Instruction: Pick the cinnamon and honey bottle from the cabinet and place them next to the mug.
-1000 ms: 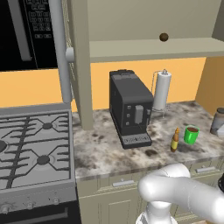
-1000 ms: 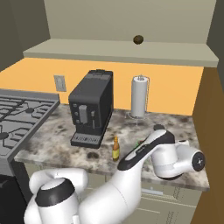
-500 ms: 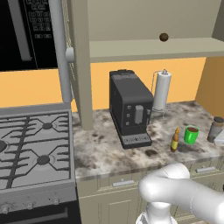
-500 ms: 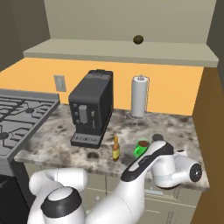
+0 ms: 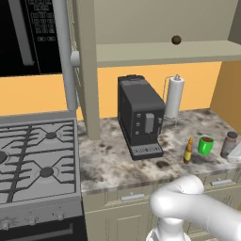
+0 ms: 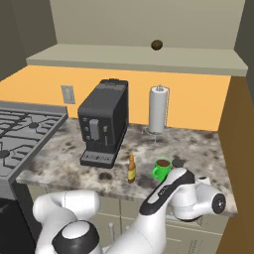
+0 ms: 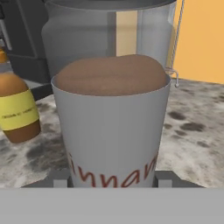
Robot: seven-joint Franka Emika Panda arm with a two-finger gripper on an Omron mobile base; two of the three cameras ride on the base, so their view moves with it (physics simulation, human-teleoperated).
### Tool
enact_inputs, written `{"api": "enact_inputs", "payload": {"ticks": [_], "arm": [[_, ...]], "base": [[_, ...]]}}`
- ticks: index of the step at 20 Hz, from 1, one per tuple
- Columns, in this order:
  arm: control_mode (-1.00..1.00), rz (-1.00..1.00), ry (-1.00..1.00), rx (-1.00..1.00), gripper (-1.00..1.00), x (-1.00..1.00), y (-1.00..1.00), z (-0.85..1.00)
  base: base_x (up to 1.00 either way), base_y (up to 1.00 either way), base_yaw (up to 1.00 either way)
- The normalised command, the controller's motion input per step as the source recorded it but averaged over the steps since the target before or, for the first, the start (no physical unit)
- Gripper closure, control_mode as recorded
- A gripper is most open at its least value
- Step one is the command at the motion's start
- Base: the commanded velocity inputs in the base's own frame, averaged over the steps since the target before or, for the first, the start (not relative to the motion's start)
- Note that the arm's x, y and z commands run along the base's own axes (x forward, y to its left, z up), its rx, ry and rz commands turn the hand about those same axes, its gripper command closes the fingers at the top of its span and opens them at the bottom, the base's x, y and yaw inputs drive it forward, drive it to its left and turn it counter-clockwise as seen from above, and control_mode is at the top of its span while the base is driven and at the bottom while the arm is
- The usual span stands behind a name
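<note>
The cinnamon [image 7: 111, 127], a clear jar of brown powder with red lettering, stands between my gripper's [image 7: 112, 179] two finger tips, and the gripper is shut on it. From the base, the cinnamon [image 5: 229, 144] sits low over the marble counter just right of the green mug [image 5: 205, 145]. The honey bottle [image 5: 188, 150] stands upright on the counter left of the mug [image 6: 160, 168]; in the hand view the honey bottle [image 7: 17, 113] is at the left. Above, the cabinet [image 5: 164, 52] shelf is beige.
A black coffee machine [image 5: 140, 120] and a paper towel roll [image 5: 173, 96] stand behind the mug. A small brown ball [image 5: 176, 40] lies on the cabinet shelf. The gas stove [image 5: 37, 150] is at the left. A brown wall panel [image 6: 240, 134] bounds the counter on the right.
The arm has come down with the cinnamon, from above counter height to low beside the mug's right side. The honey bottle and mug have not moved.
</note>
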Motion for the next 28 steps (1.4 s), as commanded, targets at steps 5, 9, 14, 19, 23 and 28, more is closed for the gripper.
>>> {"api": "enact_inputs", "payload": {"ticks": [5,9,14,19,23,28], "arm": [[-1.0,0.0,0.0,0.0,1.0,0.17,0.0,0.0],[-1.0,0.0,0.0,0.0,1.0,0.17,0.0,-0.06],[-1.0,0.0,0.0,0.0,1.0,0.12,0.0,-0.14],[-1.0,0.0,0.0,0.0,1.0,0.15,0.0,-0.29],[-1.0,0.0,0.0,0.0,1.0,0.15,0.0,-0.37],[-1.0,0.0,0.0,0.0,1.0,0.13,0.0,-0.31]], "base": [[0.0,0.0,0.0],[0.0,0.0,0.0],[0.0,0.0,0.0],[0.0,0.0,0.0],[0.0,0.0,0.0],[0.0,0.0,0.0]]}}
